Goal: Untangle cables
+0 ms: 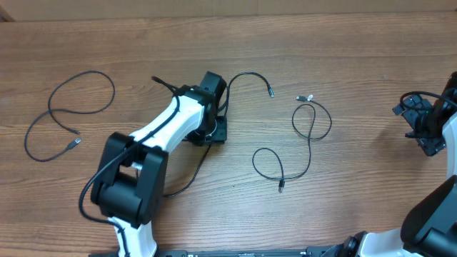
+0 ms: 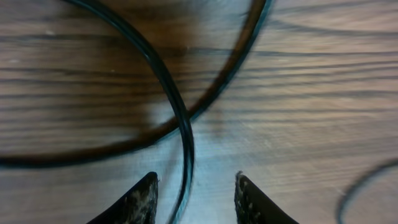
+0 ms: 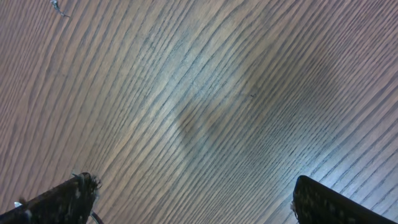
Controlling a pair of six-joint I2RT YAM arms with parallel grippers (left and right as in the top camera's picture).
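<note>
Middle cable (image 1: 250, 73) partly hidden under left arm (image 1: 161, 128); end plug (image 1: 271, 93) too small to identify.

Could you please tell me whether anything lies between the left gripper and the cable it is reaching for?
Nothing visible does. In the left wrist view the cable runs between the fingertips of the partly open left gripper, with only bare wood of the table around it.

Worktop (image 1: 357, 57): brown wood grain with darker streaks throughout. Cables (image 2: 188, 143): black, one plug end silver. Left arm (image 1: 168, 123): white shell, black joints.
</note>
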